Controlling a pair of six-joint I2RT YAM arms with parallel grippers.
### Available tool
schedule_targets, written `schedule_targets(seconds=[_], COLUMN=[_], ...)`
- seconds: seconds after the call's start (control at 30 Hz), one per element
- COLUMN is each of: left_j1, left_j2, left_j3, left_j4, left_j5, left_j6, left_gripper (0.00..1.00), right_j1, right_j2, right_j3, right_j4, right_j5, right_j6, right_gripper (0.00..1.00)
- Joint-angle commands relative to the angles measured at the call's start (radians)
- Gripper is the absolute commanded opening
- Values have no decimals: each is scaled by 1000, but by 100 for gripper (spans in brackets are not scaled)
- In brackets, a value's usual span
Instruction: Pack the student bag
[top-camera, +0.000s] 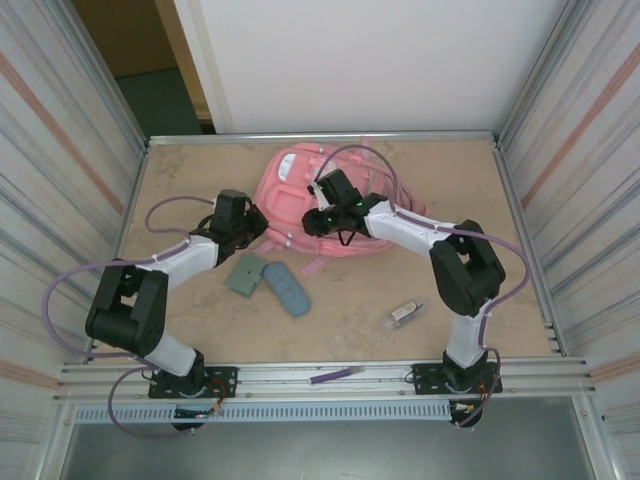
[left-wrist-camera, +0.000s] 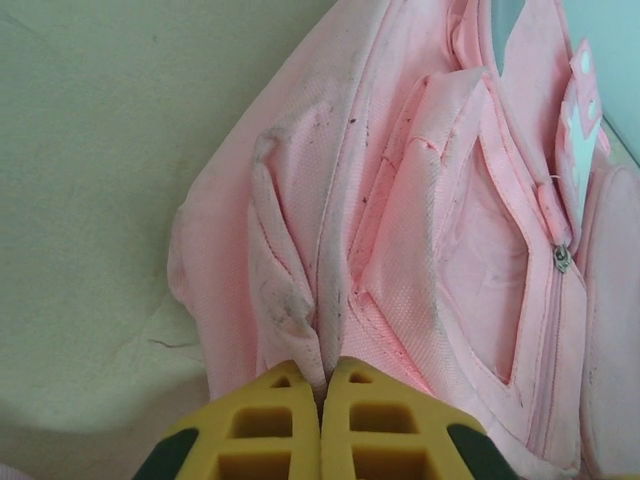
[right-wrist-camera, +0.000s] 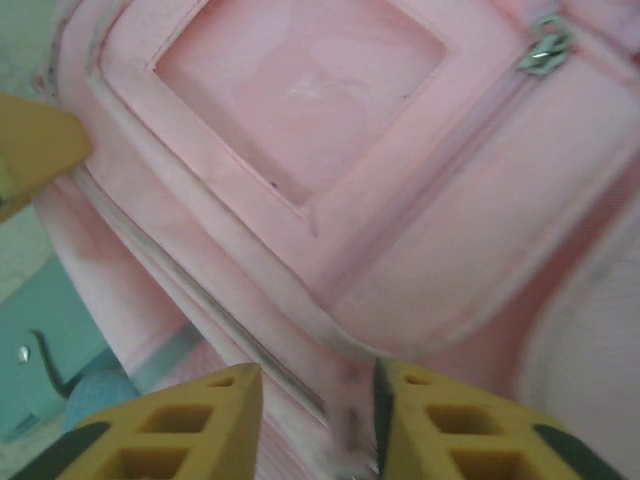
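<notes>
Pink fabric is being clamped by the fully closed left gripper (left-wrist-camera: 322, 375): a fold at the near-left edge of the large pink fabric student bag (top-camera: 285, 185). The bag is being supported flat, front pockets up, by the tan board table (top-camera: 200, 180) at its far middle. Its long axis is slanting from far left to near right, with the pink straps (top-camera: 400, 195) at the right. The right gripper (right-wrist-camera: 318, 375) is being held released, jaws apart astride a zipper seam (right-wrist-camera: 250, 350).
</notes>
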Motion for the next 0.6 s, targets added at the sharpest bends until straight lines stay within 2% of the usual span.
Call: schedule_targets(seconds=[0.0, 0.17, 0.27, 0.33, 0.4, 0.43, 0.47, 0.57], left_j1=[13, 28, 43, 46, 48, 47, 48, 53], left_j2=[-39, -5, 24, 45, 62, 64, 63, 27], left_j3=[20, 28, 32, 49, 72, 82, 88, 97], left_j4=[-44, -61, -68, -80, -113, -128, -144, -194], left_j5=[22, 59, 91, 113, 115, 112, 106, 82], left_j6=[114, 187, 209, 242, 279, 290, 300, 332], left_gripper=[2, 7, 10, 15, 23, 25, 26, 34], right_j1=[-73, -237, -339, -382, -393, -388, -381, -366], right_j2=[-119, -206, -211, -218, -231, -239, -252, -292], right_j3=[-43, -132, -137, -158, -177, -183, -189, -218], right_j4=[-6, -7, -49, -43, -31, -28, -25, 13], right_j5=[30, 73, 53, 65, 154, 206, 271, 413], right_j6=[-41, -12, 26, 33, 12, -4, -24, -50], right_gripper=[39, 45, 47, 49, 52, 67, 100, 99])
